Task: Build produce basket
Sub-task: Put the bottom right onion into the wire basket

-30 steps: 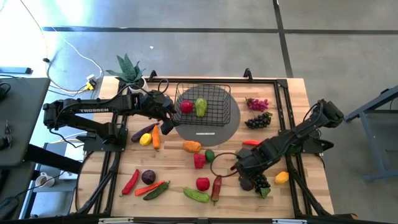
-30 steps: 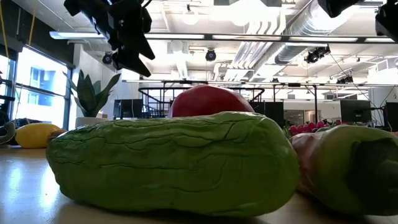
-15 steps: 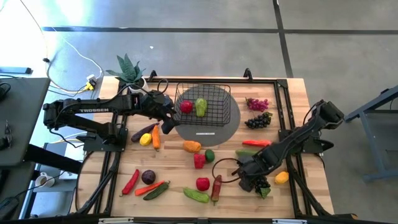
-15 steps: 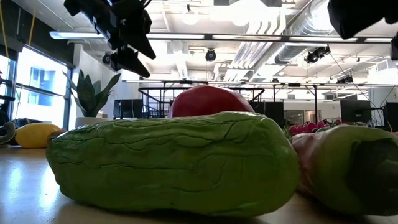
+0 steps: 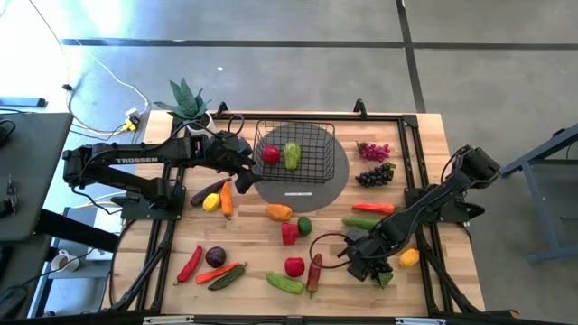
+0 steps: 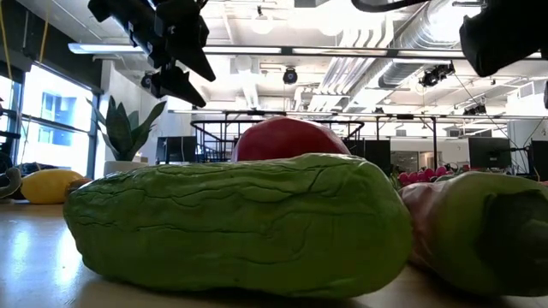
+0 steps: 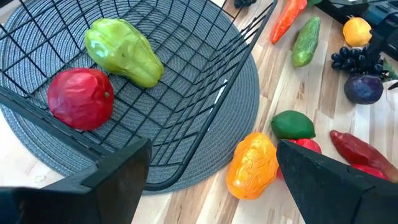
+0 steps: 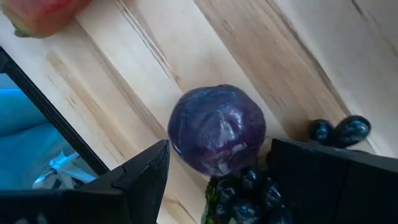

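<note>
Nearest the table's front edge, a green cucumber (image 5: 285,283) lay beside a dark red chilli (image 5: 314,271) and a red tomato (image 5: 294,266), with a purple onion (image 5: 216,256), a red chilli (image 5: 190,263) and an orange-and-green pair of long pieces (image 5: 222,273) farther toward the left side. From table height that cucumber (image 6: 231,224) filled most of the picture, the tomato (image 6: 287,139) rising behind it.

At the front right, the right gripper (image 5: 361,264) hung low over a second purple onion (image 8: 216,130) that sat on the bare wood, touching a bunch of dark grapes (image 8: 249,186). Its fingers (image 8: 134,180) stood apart on either side of the onion without closing on it, so it held nothing. A small lemon (image 5: 409,257) lay just beside that arm.

Across the middle of the table lay a red pepper (image 5: 289,233), a lime-green piece (image 5: 305,226), an orange pepper (image 5: 279,213), a green cucumber (image 5: 361,222) and a red chilli (image 5: 373,208). Toward the left were a carrot (image 5: 226,199), a yellow piece (image 5: 211,202) and a purple one (image 5: 206,190).

Farther back, the basket (image 5: 294,153) stood on a grey round mat (image 5: 339,167), holding a red tomato (image 7: 81,98) and a green pepper (image 7: 122,51) side by side. The left gripper (image 5: 242,171) hovered just outside the basket's left rim, its fingers (image 7: 115,180) spread wide and empty. Dark grapes (image 5: 375,175) and pink grapes (image 5: 373,150) lay right of the mat, and a potted plant (image 5: 185,99) stood at the far left corner.
</note>
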`<move>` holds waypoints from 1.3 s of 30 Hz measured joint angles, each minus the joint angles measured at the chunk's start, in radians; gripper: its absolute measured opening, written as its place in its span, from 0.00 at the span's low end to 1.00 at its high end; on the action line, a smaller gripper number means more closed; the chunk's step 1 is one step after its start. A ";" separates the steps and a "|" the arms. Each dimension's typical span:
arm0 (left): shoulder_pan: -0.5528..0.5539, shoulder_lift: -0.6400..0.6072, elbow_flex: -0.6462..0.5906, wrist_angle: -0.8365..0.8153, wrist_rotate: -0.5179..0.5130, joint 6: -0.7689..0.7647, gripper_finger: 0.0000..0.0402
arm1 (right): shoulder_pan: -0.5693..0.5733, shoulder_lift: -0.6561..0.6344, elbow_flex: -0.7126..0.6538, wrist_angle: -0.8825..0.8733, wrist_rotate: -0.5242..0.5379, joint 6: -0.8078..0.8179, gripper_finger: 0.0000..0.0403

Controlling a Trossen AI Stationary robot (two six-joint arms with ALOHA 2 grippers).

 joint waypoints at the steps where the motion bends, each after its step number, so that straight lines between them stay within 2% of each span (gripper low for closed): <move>1: 0.000 0.000 0.000 0.000 0.000 -0.003 0.84 | 0.000 0.004 0.000 0.002 0.003 -0.003 0.66; 11: 0.000 0.000 0.000 0.000 0.000 -0.010 0.84 | -0.001 0.113 0.006 0.047 -0.051 -0.036 0.66; 21: 0.000 0.000 0.000 0.000 0.000 -0.010 0.84 | -0.007 0.158 0.008 0.057 -0.063 -0.030 0.65; 24: 0.000 0.000 0.000 0.000 0.000 -0.008 0.84 | -0.020 0.165 0.008 0.058 -0.089 -0.021 0.60; 32: 0.000 0.000 0.000 0.000 -0.001 0.010 0.84 | -0.033 0.166 0.007 0.060 -0.102 0.042 0.37; 39: 0.000 0.000 0.000 0.000 -0.001 0.027 0.84 | -0.035 0.167 0.007 0.061 -0.107 0.110 0.32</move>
